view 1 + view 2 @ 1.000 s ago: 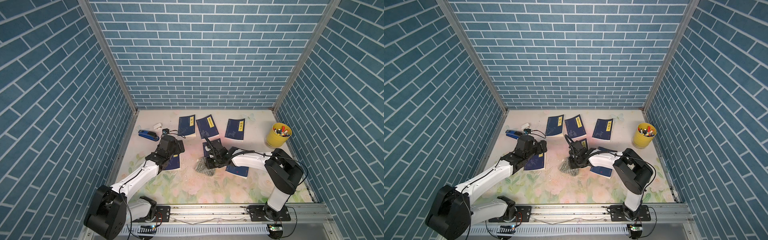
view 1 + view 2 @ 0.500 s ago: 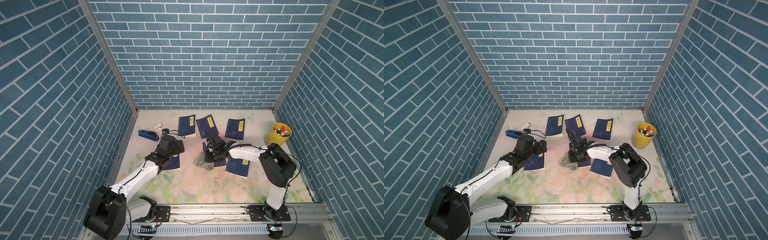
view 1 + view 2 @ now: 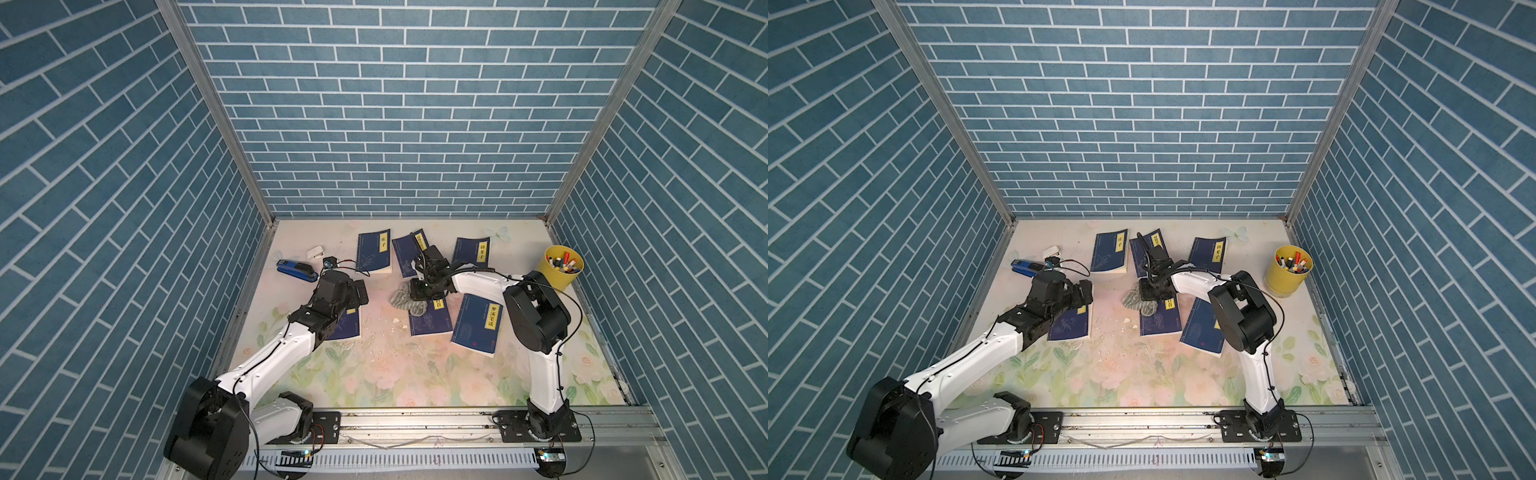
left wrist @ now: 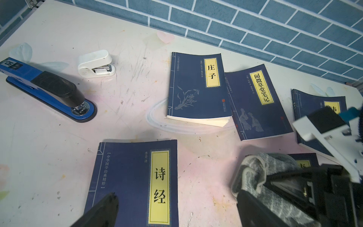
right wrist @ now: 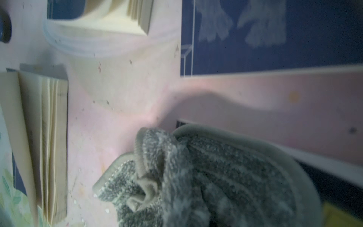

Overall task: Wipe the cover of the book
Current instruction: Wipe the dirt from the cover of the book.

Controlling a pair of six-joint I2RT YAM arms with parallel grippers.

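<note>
The book (image 3: 430, 324) you're wiping lies flat on the table (image 3: 374, 374), well apart from the yellow cup (image 3: 562, 272), on its left-arm side. Your right gripper (image 3: 420, 291) is clenched on the grey cloth (image 3: 404, 301) at the book's far edge, and the cloth spills off the side away from the cup. Farther still from the cup, your left gripper (image 3: 358, 292) hangs released over a second book (image 3: 347, 326).
</note>
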